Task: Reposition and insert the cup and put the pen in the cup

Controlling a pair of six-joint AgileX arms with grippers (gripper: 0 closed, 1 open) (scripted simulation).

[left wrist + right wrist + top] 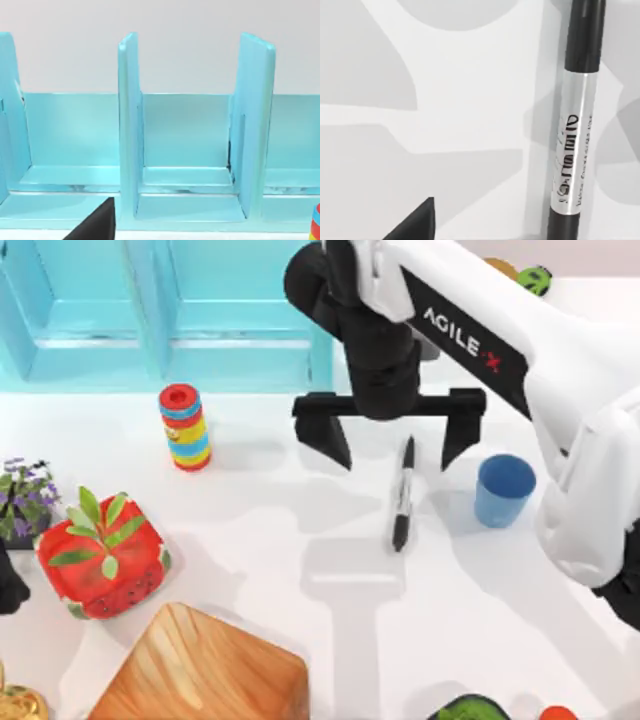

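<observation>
A light-blue divided rack [170,315] is standing along the table's [260,540] far edge, its upright partitions [129,125] showing in the left wrist view. A red-blue-yellow striped ring stack [185,427] is standing upright just before it. At the left, a purple-flowered plant [22,495] is sitting beside a red leafy box [102,557]. A wooden block [200,670] is lying at the near edge.

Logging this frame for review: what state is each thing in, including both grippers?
pen: lying flat on the table, not held
cup: upright, mouth up, nothing inside, beside the pen
right gripper: open, fingers spread above the pen's far end
ring stack: upright
left gripper: facing the blue shelf
</observation>
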